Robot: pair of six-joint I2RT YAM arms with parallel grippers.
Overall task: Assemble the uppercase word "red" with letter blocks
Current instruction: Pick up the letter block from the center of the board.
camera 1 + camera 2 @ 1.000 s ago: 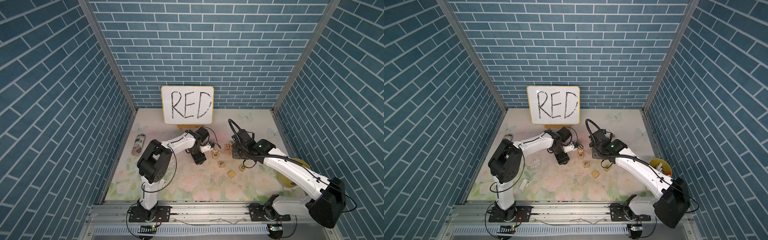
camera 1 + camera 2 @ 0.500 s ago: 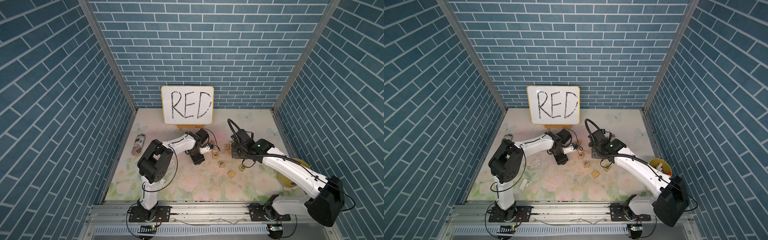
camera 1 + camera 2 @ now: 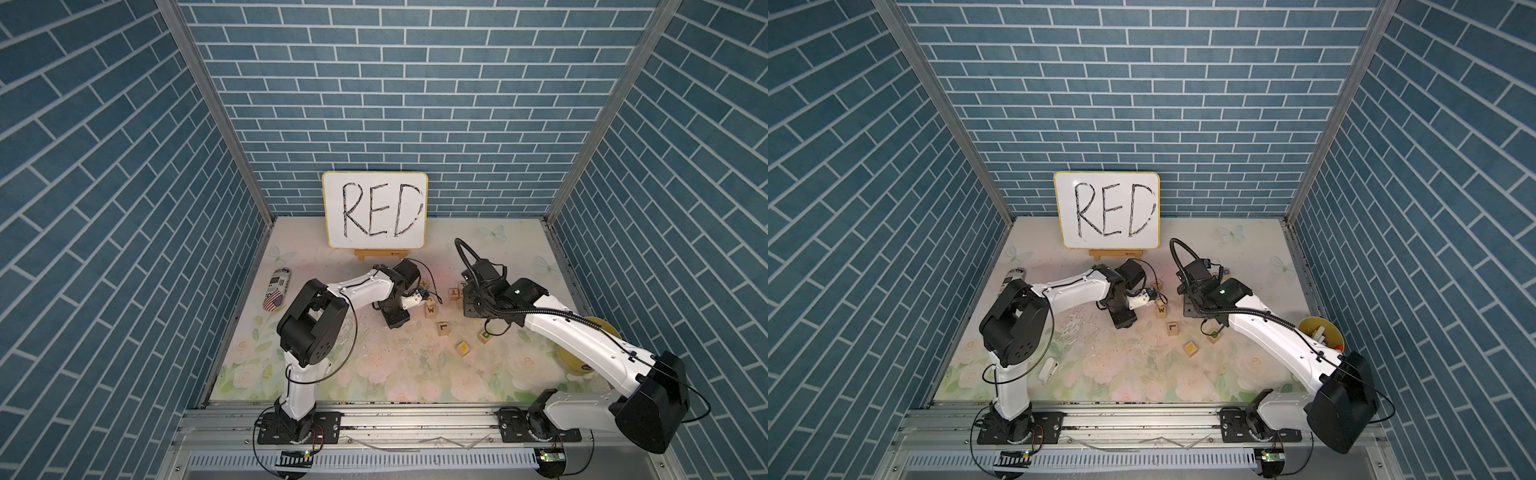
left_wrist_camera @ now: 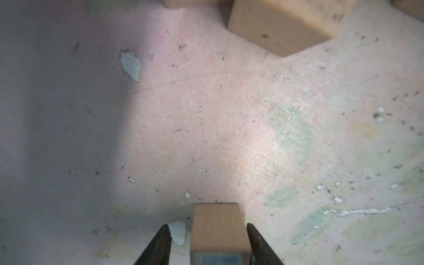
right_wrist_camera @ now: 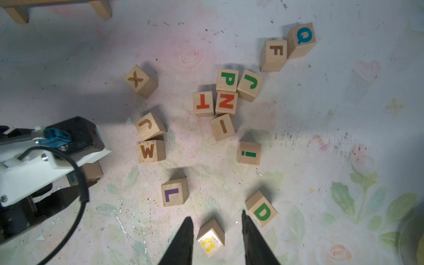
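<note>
A light-wood cube (image 4: 218, 227) with teal print on its near face sits on the mat between my left gripper's (image 4: 208, 227) fingers. One finger (image 4: 254, 236) is at its side and the other finger (image 4: 164, 238) stands a little off it, so the gripper is open around it. I cannot read its letter. The green D block (image 5: 261, 210) lies on the mat beside my right gripper (image 5: 215, 218), and shows in both top views (image 3: 484, 334) (image 3: 1214, 334). That gripper hangs above the mat, open by a narrow gap and empty. No R block is in view.
A yellow-lettered cube (image 5: 211, 238) lies on the mat below the right fingers. An L cube (image 5: 175, 191), a W cube (image 5: 150, 151) and several other letter cubes (image 5: 226, 91) are scattered behind. The whiteboard (image 3: 375, 210) stands at the back, a can (image 3: 276, 289) lies left, and a yellow cup (image 3: 1320, 332) stands right.
My left gripper's jaws have narrowed around the teal-printed cube. The right arm has shifted only slightly.
</note>
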